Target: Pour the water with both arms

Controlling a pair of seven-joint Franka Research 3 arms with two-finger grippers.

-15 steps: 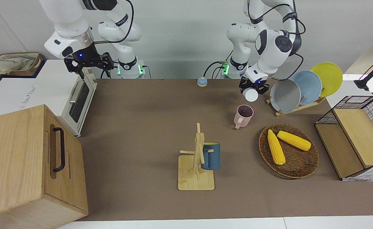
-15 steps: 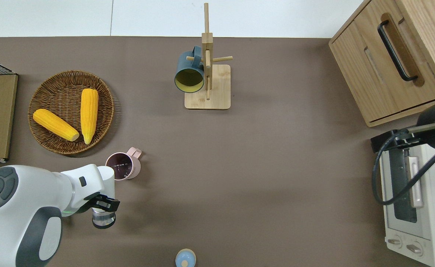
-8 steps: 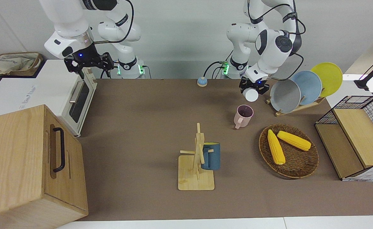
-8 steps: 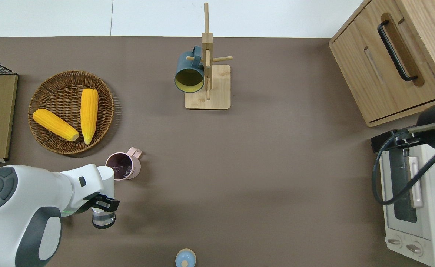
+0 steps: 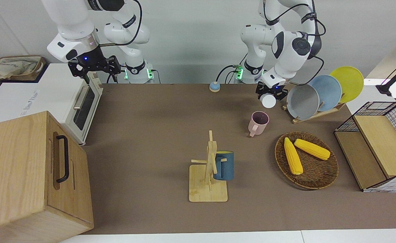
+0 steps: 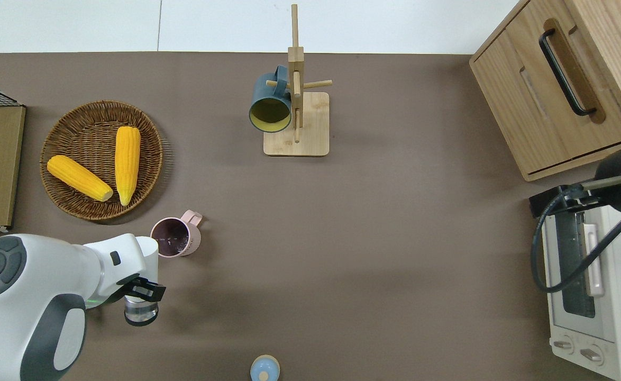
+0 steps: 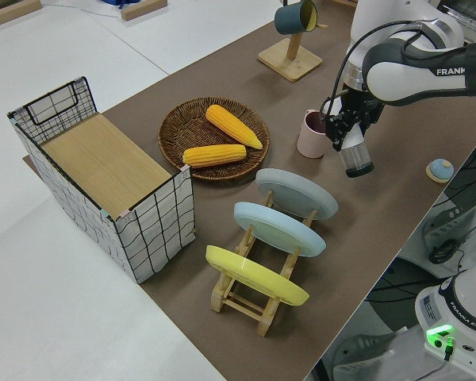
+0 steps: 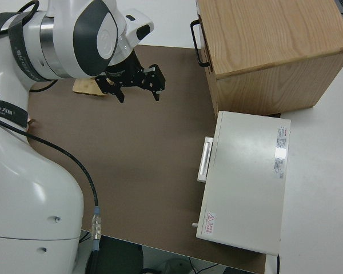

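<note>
My left gripper point(image 6: 144, 292) is shut on a white-and-clear container point(image 6: 140, 312), held in the air over the brown mat beside the pink mug point(image 6: 172, 237). In the left side view the container point(image 7: 355, 157) hangs below the gripper point(image 7: 345, 131), its black end pointing down and away from the mug point(image 7: 311, 133). The front view shows the container's pale round end point(image 5: 268, 100) under the gripper point(image 5: 270, 91), with the pink mug point(image 5: 259, 121) upright on the mat. My right gripper point(image 8: 138, 85) is parked and open, nothing between its fingers.
A wicker basket point(image 6: 62, 201) holds two corn cobs. A plate rack point(image 5: 319, 113) carries three plates. A blue mug point(image 6: 271, 108) hangs on the wooden mug tree point(image 6: 295, 143). A wire crate point(image 5: 376, 141), a blue bell point(image 6: 264, 369), a toaster oven point(image 6: 591, 296) and a wooden cabinet point(image 6: 564, 79) stand around.
My left gripper has shifted slightly with the container toward the left arm's end of the table, away from the pink mug. The right arm has not moved.
</note>
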